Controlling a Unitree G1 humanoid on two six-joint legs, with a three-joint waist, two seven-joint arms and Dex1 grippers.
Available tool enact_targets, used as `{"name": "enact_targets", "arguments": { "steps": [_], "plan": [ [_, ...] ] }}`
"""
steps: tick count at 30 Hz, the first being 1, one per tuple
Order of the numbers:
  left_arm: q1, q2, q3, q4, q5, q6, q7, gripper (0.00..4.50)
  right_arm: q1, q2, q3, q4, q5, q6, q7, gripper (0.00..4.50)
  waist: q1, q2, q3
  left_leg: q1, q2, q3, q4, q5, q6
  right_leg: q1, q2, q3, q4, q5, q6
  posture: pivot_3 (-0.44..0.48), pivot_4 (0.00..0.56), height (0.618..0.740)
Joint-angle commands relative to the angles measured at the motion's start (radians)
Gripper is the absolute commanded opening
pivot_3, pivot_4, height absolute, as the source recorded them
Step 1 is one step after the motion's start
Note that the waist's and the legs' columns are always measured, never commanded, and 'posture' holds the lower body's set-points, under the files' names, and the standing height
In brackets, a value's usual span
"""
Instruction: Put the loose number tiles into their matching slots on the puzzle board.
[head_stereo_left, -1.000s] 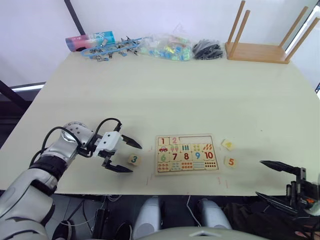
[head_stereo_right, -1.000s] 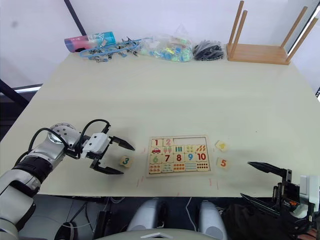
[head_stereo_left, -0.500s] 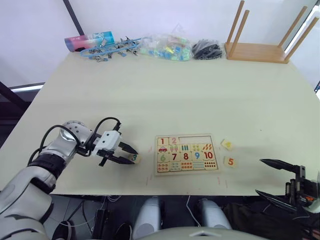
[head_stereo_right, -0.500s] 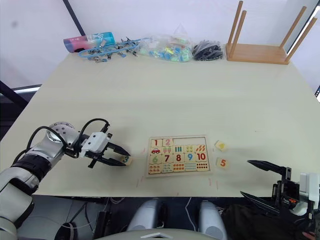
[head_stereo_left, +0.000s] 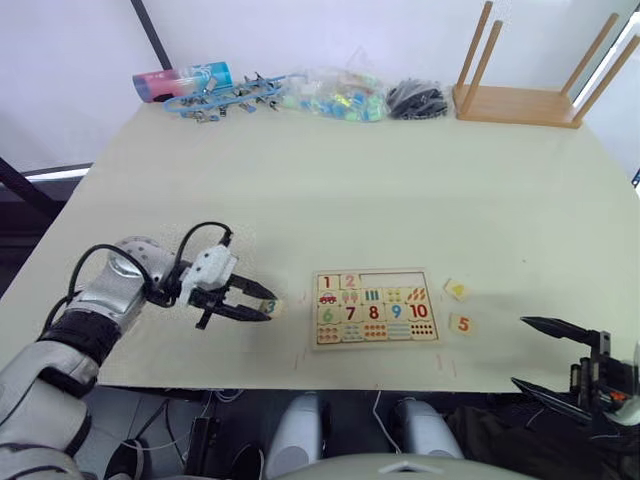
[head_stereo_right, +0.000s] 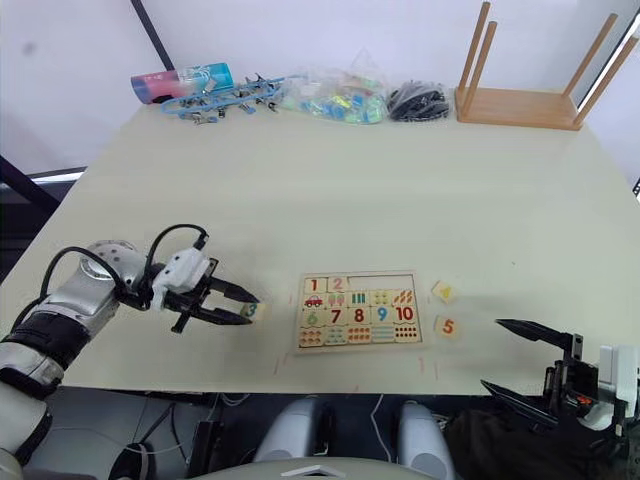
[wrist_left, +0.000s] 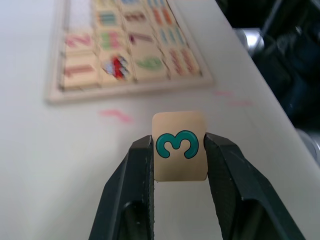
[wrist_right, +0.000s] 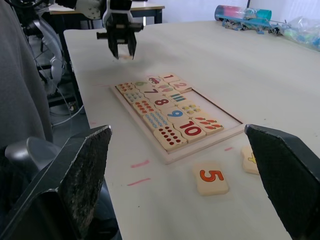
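- Your left gripper (wrist_left: 179, 150) pinches the 3 tile (wrist_left: 179, 145), just left of the puzzle board (head_stereo_left: 374, 307).
- Your right gripper (wrist_right: 175, 165) is spread wide, well right of the board.
- The 5 tile (head_stereo_left: 461, 323) lies just right of the board.

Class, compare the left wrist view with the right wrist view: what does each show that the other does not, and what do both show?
Left wrist view alone: the teal digit on the 3 tile, readable between the left gripper's black fingers.

Right wrist view alone: the 5 tile lying on the table beside the board, the right gripper's wide-apart fingers, and the pink and blue tube at the table's far side.

Both: the puzzle board, with 1 and 2 already seated, and the left gripper shut on the 3 tile.
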Motion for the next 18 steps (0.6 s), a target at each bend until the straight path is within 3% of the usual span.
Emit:
{"name": "enact_targets", "arguments": {
  "steps": [1, 9, 18],
  "plan": [
    [0.017, 0.007, 0.126, -0.138, -0.003, 0.145, 0.0, 0.98, -0.003, 0.013, -0.011, -0.008, 0.004, -0.019, -0.013, 4.5, -0.001, 0.0, 0.0, 0.0, 0.0, 0.0, 0.0, 0.0, 0.0, 0.0, 0.0, 0.0, 0.0, 0.0, 0.0, 0.0, 0.15, 0.737],
    [-0.013, -0.09, 0.2, -0.405, 0.107, 0.441, 0.241, 0.98, -0.005, 0.041, -0.018, -0.027, 0.001, -0.023, -0.055, 4.5, 0.003, 0.0, 0.0, 0.0, -0.001, 0.0, 0.001, 0.0, 0.0, 0.0, 0.0, 0.0, 0.0, 0.0, 0.001, 0.0, 0.15, 0.737],
    [-0.067, -0.233, 0.174, -0.529, 0.252, 0.599, 0.37, 0.98, 0.013, 0.052, -0.028, -0.05, 0.004, -0.038, -0.099, 4.5, -0.001, 0.0, 0.0, 0.0, -0.002, 0.0, 0.002, 0.0, 0.0, 0.0, 0.003, 0.001, 0.0, 0.0, 0.001, 0.0, 0.15, 0.737]
  ]
}}
